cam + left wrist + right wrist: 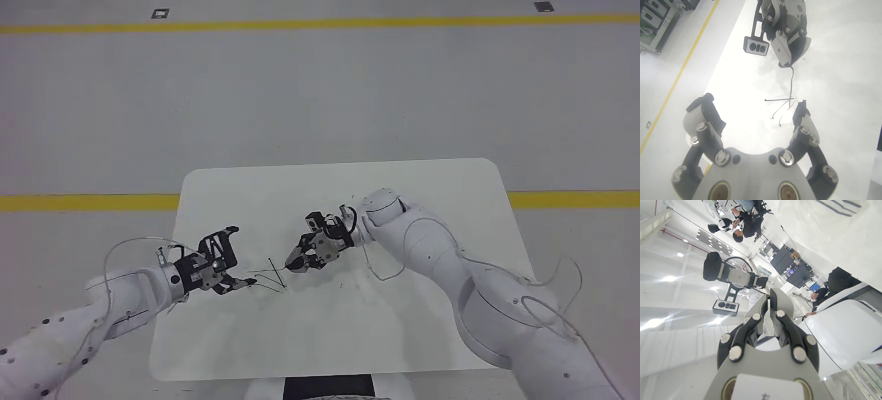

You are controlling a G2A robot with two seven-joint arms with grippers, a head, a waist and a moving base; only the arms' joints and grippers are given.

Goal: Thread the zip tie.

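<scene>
My right pincer point(786, 65) clamps the tie point(791, 83), left pincer point(755, 100) gapes open — I fear the limp tie swings and misses.

We cannot see the upper end of the zip tie point(791, 83): it is buried between the closed fingers of the right hand point(786, 65), so head or tail we cannot tell. Glare on the bench point(745, 79) washes out the loose ties point(779, 99) where they cross, and whether the held tie touches them is unclear. Whether the left hand point(755, 100), fingers spread, brushes a tie with one fingertip point(800, 109) we cannot tell; from above the ties are mere hairlines
</scene>
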